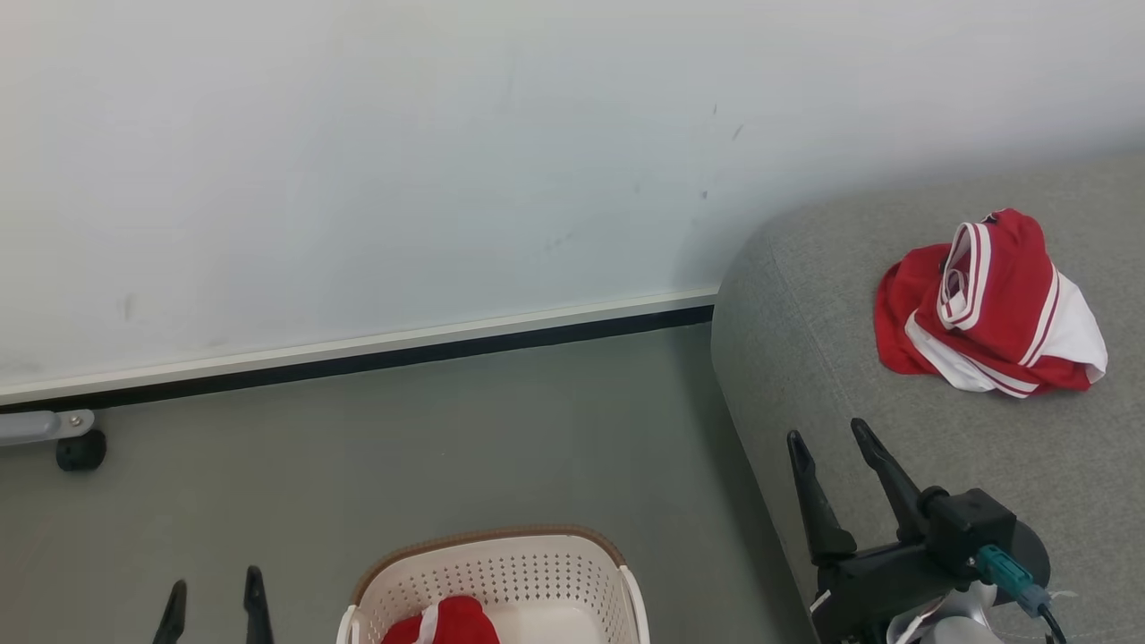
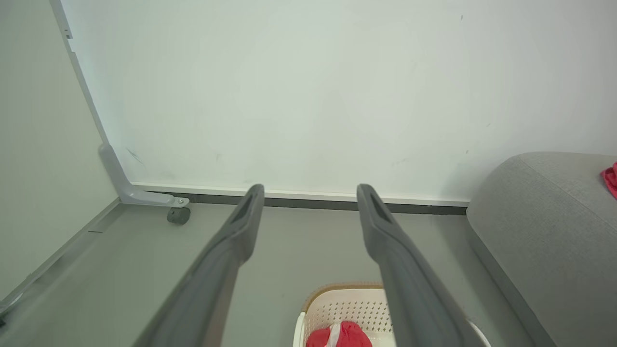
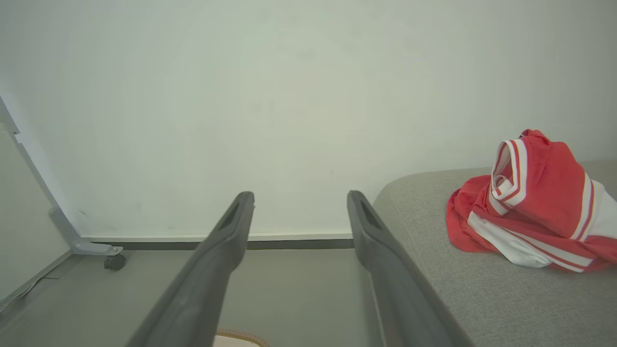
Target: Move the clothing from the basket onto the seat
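Fingers on the left gripper (image 1: 215, 597) are spread wide with nothing between them. Same deal on the right gripper (image 1: 827, 434): wide open, holding nothing, hanging over the left edge of the seat (image 1: 805, 295).

That big grey seat fills the right side of the head view. The basket (image 1: 483, 537) sits on the floor (image 1: 447, 429) at bottom centre, just off the seat's corner and between the two arms. One red-and-white bundle (image 1: 993, 313) already lies crumpled on the seat cushion, well ahead of the right fingers, so I'd call that part done. What's left is the small red lump (image 1: 447, 622) inside the basket, cut off by the bottom edge, so I can't tell its long axis.

The bit that matters: in the left wrist view that lump (image 2: 340, 335) sits below the fingertips and back toward the wrist, between the two fingers but closer to the right-hand one. Left arm looks nearer to me. It'd need to tip down and pull back a little to get over it.
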Tool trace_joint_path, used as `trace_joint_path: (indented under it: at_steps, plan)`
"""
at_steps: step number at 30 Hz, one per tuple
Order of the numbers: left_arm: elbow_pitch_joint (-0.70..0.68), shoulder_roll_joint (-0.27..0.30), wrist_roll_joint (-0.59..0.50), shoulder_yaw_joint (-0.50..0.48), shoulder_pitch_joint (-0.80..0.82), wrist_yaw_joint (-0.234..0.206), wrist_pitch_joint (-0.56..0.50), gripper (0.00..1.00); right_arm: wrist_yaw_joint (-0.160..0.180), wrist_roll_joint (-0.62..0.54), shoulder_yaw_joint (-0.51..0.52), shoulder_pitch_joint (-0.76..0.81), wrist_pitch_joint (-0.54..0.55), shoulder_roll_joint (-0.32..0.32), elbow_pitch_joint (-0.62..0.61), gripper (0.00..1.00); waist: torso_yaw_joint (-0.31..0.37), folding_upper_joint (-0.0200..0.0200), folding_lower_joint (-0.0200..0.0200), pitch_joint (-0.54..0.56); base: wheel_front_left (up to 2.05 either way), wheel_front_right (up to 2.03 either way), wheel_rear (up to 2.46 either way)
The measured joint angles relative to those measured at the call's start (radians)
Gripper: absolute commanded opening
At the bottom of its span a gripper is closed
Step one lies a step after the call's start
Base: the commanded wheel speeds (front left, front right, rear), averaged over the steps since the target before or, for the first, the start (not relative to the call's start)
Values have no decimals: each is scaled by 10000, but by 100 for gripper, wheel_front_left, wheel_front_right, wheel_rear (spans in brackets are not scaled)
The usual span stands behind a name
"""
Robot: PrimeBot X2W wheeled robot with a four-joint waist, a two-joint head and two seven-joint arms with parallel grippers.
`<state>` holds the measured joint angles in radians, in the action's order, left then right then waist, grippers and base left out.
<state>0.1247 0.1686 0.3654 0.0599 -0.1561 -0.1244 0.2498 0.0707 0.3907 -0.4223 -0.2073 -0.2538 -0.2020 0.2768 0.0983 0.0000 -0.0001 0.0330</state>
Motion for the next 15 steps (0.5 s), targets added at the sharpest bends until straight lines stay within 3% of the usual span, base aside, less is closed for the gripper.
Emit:
trace_joint_path:
  at_steps: [15]
  plan:
    - [-445,-280,-512,-591,-375,0,0,100,178,-161,270,594,-2,-84,-903,100,-155,0,1,-70,0,0,0]
